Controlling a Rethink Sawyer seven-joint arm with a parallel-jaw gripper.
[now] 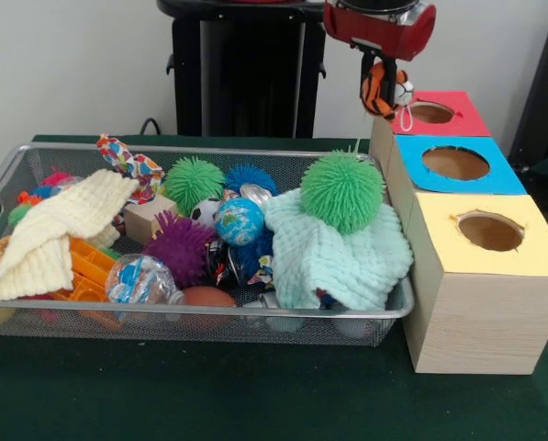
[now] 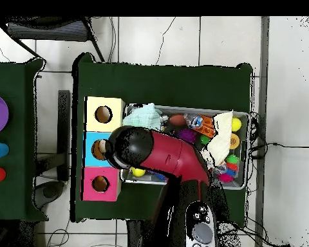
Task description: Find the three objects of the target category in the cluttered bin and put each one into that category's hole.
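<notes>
My gripper [image 1: 384, 90] hangs high at the back right, shut on a small orange-and-black striped toy [image 1: 376, 92] with a white patch and a white string loop. It holds the toy in the air, just left of the red box's hole [image 1: 431, 112] and above the right end of the silver wire-mesh bin [image 1: 200, 317]. In the overhead view the arm's head [image 2: 128, 148] covers the gripper and hangs over the blue box [image 2: 93, 138]. No tan-orange figure with green tufts is visible in the bin's clutter.
Three boxes stand in a row right of the bin: red, blue [image 1: 455, 163], yellow [image 1: 490, 231], each with a round hole. The bin holds a green spiky ball [image 1: 342, 190] on a mint cloth [image 1: 338, 262], a cream cloth [image 1: 58, 230], a purple spiky ball [image 1: 180, 248] and a globe ball [image 1: 240, 220].
</notes>
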